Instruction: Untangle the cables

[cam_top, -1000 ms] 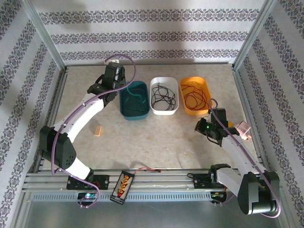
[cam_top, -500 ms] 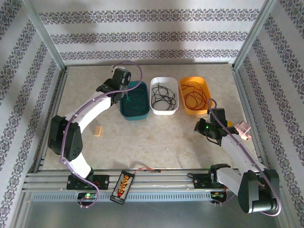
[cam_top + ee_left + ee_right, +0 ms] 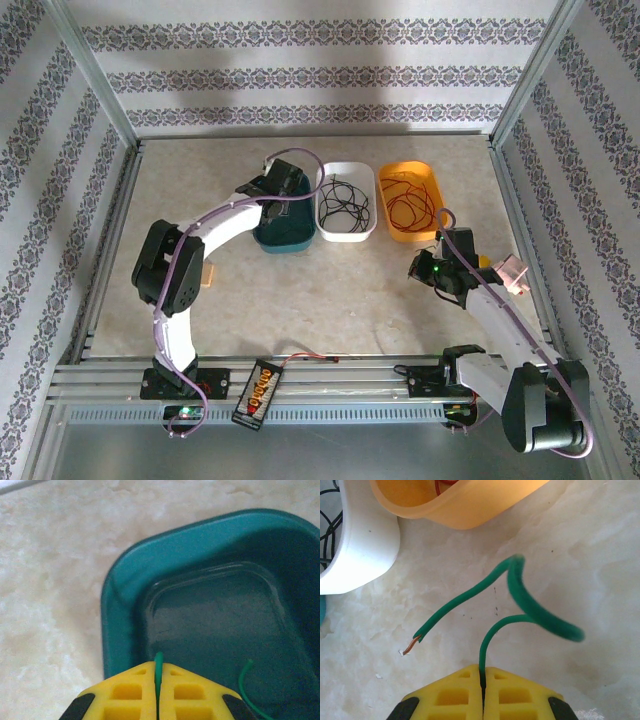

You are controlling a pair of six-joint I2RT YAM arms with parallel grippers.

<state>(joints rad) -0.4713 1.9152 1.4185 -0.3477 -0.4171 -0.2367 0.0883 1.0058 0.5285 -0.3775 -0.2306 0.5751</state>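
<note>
Lab robot cell, aluminium frame (image 3: pixel 88 70)

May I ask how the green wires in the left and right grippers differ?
In the left gripper, the left green wire shows as a short stub past the jaws; in the right gripper, the right green wire curls out in a long loop with a bare copper tip. The left one is above the teal tray; the right one above bare table near the orange tray. Both are green, pinched between shut yellow jaws.

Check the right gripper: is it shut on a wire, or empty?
The right gripper is shut on a green wire: its yellow fingers meet with the wire pinched between them, loose end curling above the table.
</note>
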